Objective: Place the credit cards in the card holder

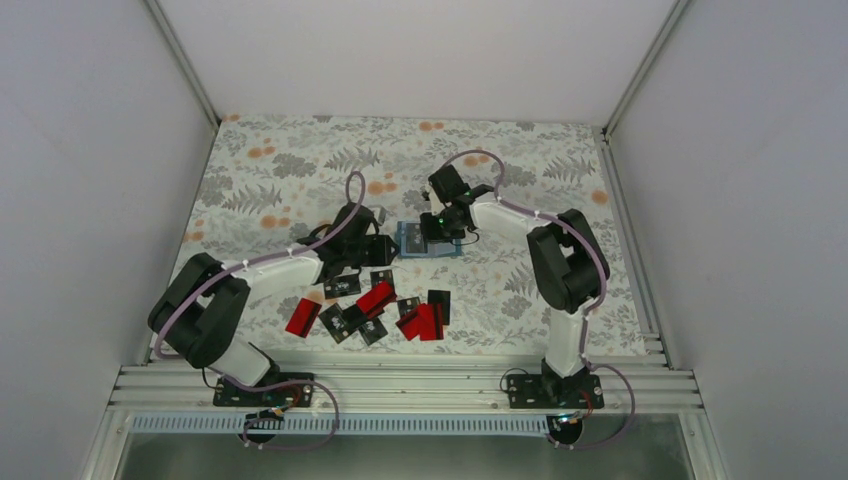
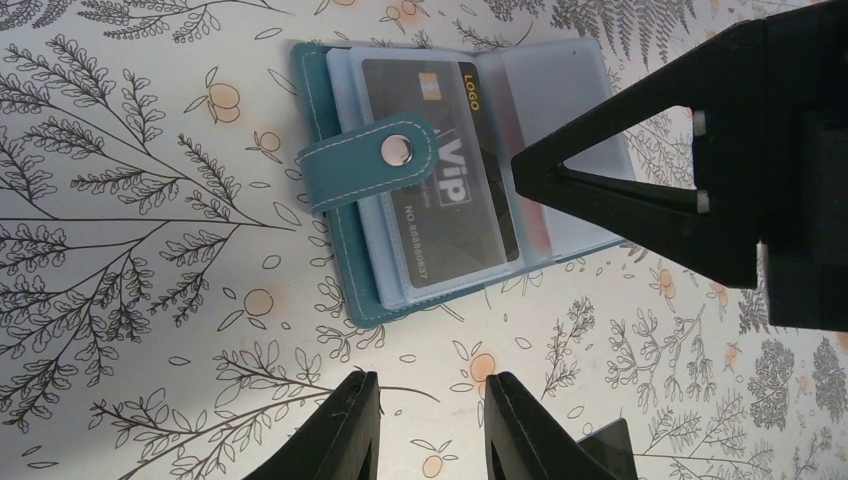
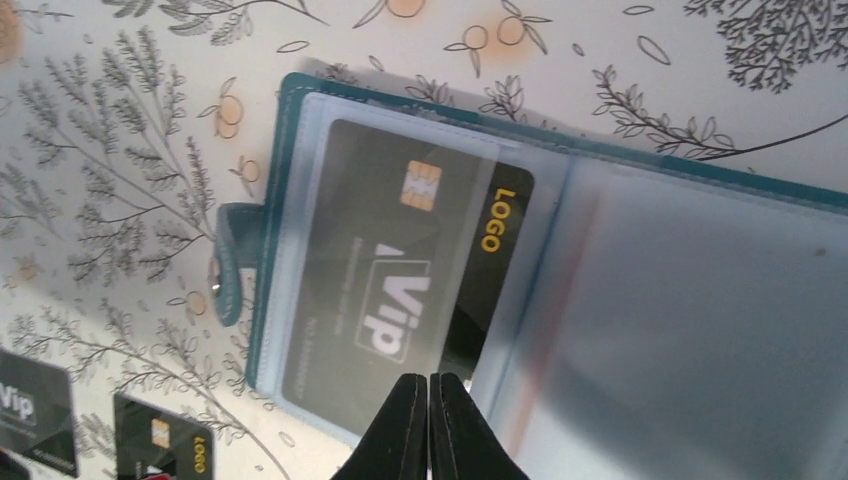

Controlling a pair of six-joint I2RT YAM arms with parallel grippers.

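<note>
The teal card holder (image 1: pixel 412 240) lies open on the flowered table, its snap strap (image 2: pixel 372 162) sticking up from the left edge. A black credit card (image 2: pixel 455 130) printed "VIP" sits mostly inside a clear sleeve, its "LOGO" end (image 3: pixel 497 220) sticking out toward the fold. My right gripper (image 3: pixel 428 382) is shut, its tips over that card's lower edge, and I see nothing between them. My left gripper (image 2: pixel 432 385) stands open just short of the holder's near edge (image 2: pixel 365 300), nothing between its fingers. More credit cards, red (image 1: pixel 302 316) and black (image 1: pixel 438 305), lie scattered in front.
Two black cards (image 3: pixel 35 410) lie left of the holder in the right wrist view. A dark card corner (image 2: pixel 605 445) sits beside my left fingers. White walls (image 1: pixel 100 150) close in the table on three sides; both arm bases (image 1: pixel 545 385) stand at the near edge.
</note>
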